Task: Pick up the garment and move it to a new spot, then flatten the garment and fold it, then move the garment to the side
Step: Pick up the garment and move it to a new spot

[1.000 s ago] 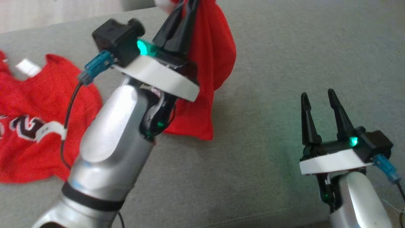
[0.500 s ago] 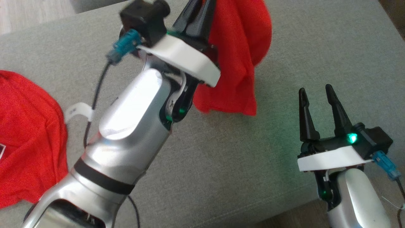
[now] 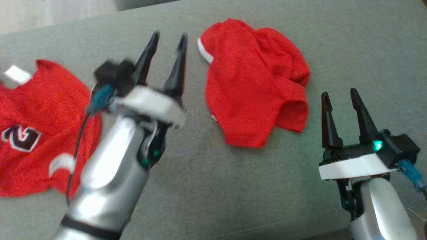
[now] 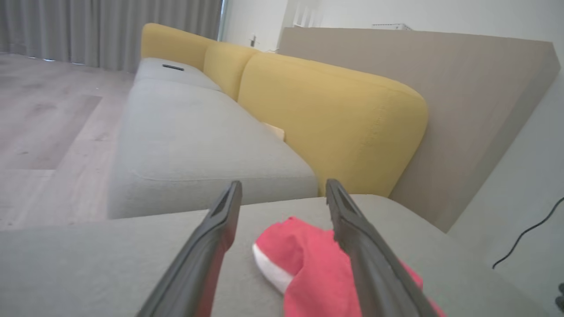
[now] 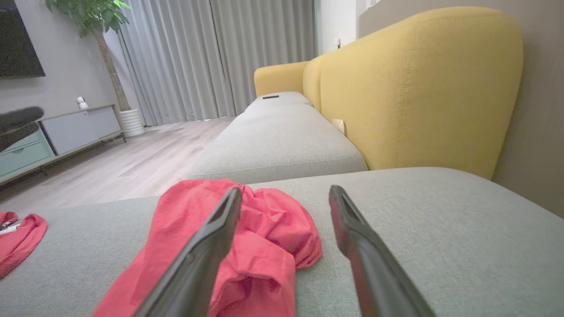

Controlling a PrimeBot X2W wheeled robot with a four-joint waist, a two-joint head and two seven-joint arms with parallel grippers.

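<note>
here, a grey fabric cushion [image 3: 213, 193] spreads wide and flat under both arms. beyond its far edge a second grey seat [image 5: 273, 145] runs on, backed on the right by yellow backrests [image 5: 418, 83] with a brownish panel [image 4: 440, 88] behind them. left of the seats lies a pale wooden floor [image 5: 141, 163]. a low cabinet [image 5: 75, 127] and a potted plant [image 5: 94, 13] stand by the far-left wall, and grey curtains [image 5: 220, 57] hang farthest off.

nearest, on the right, the right gripper [image 3: 339, 93] has its two dark fingers spread, with nothing between them. the left gripper [image 3: 169, 34], centre-left and a little blurred, also has its fingers spread and bare. the garment [image 3: 250, 86], red with a white trim, lies crumpled on the cushion. it is just right of the left gripper's fingers, and beyond and left of the right gripper. in the left wrist view its white-edged end sits between the fingers and passes behind the right-hand one. a second red garment [image 3: 36, 123] with a dark logo lies at the cushion's left edge, well apart from the first.
</note>
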